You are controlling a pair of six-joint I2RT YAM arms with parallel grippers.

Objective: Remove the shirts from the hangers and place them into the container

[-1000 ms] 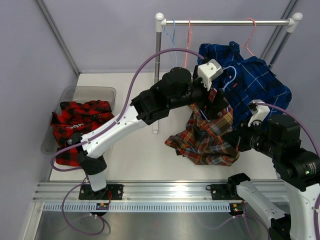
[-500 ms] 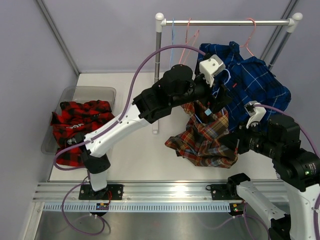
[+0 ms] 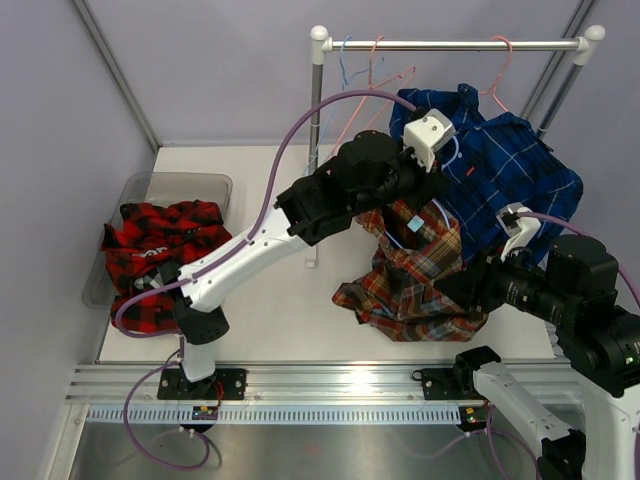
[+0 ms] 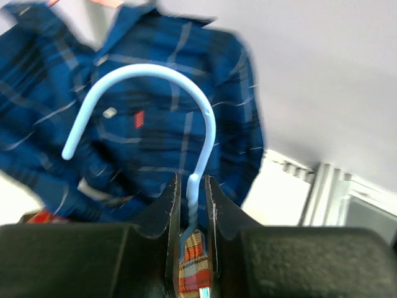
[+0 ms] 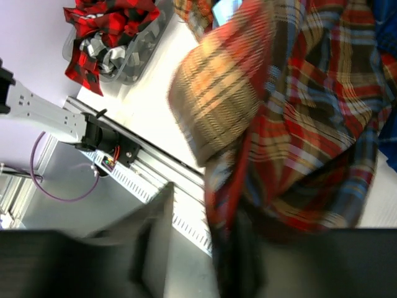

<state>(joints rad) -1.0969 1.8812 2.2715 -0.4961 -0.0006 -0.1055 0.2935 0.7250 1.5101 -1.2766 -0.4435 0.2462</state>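
My left gripper (image 4: 191, 186) is shut on the twisted neck of a light blue hanger (image 4: 149, 71), whose hook curves up in front of the blue shirt (image 4: 142, 136). The brown-red-yellow tartan shirt (image 3: 410, 270) hangs from that hanger down onto the table. Low at the shirt's right side is my right gripper (image 3: 472, 290). Its jaws (image 5: 195, 214) stand apart, and tartan cloth (image 5: 310, 124) drapes against the right finger. The blue shirt (image 3: 510, 170) hangs on a pink hanger (image 3: 500, 75). A red-and-black check shirt (image 3: 160, 250) lies in the container (image 3: 185, 185) at the left.
A silver rail (image 3: 450, 45) on two posts crosses the back. A bare blue hanger (image 3: 343, 65) and a bare pink hanger (image 3: 378, 65) swing on it. Its left post (image 3: 316, 120) stands by my left arm. An aluminium rail (image 3: 330, 385) runs along the near edge.
My left gripper has shut on the blue hanger's neck and moved slightly toward the back. My right gripper has opened off the tartan shirt. The bare hangers on the rail have swung.
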